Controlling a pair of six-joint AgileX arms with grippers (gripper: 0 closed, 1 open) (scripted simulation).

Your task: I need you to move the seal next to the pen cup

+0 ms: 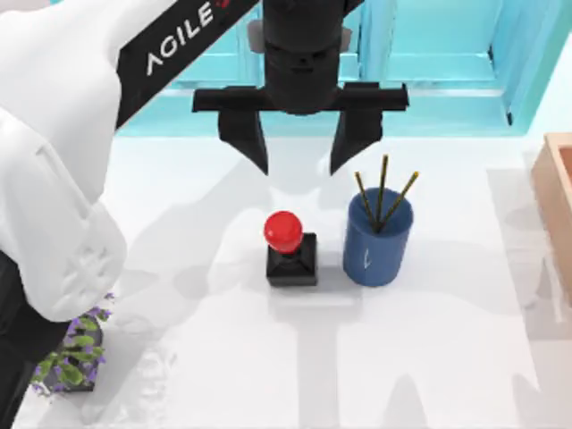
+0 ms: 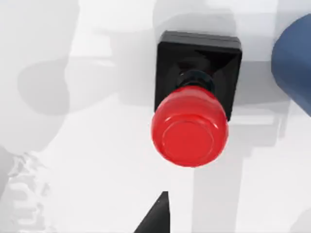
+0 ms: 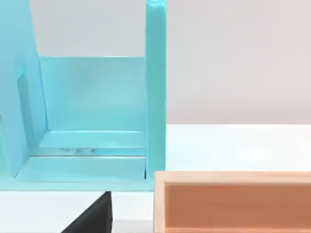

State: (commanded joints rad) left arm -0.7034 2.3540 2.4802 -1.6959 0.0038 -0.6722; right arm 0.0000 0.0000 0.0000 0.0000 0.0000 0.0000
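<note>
The seal [image 1: 290, 248] stands upright on the white counter [image 1: 429, 357], just to the left of the pen cup [image 1: 377, 239], with a narrow strip of counter between the two. Its glossy red knob sits over a black square base. The pen cup is a dark blue cylinder with a small white mark on its side, and three thin dark-and-yellow pencils [image 1: 382, 198] lean out of it.

The left gripper [image 1: 299, 156] hangs above the counter behind the seal and the pen cup, on the side toward the turquoise shelf unit [image 1: 447, 63]. Its black fingers [image 1: 250, 134] are spread wide apart and hold nothing. In the left wrist view the seal [image 2: 194, 104] is seen from above, free of the gripper, with the blue wall of the pen cup [image 2: 294, 58] close beside it and one dark fingertip [image 2: 155, 216] at the frame's edge.

A wooden box [image 1: 554, 206] sits at the counter's right edge, well apart from the pen cup, and a small potted plant [image 1: 76, 353] with purple flowers stands at the left front. The right wrist view looks at the turquoise shelf unit [image 3: 92, 116] and the wooden box [image 3: 233, 201]; whether the right arm's fingers are apart or together cannot be told.
</note>
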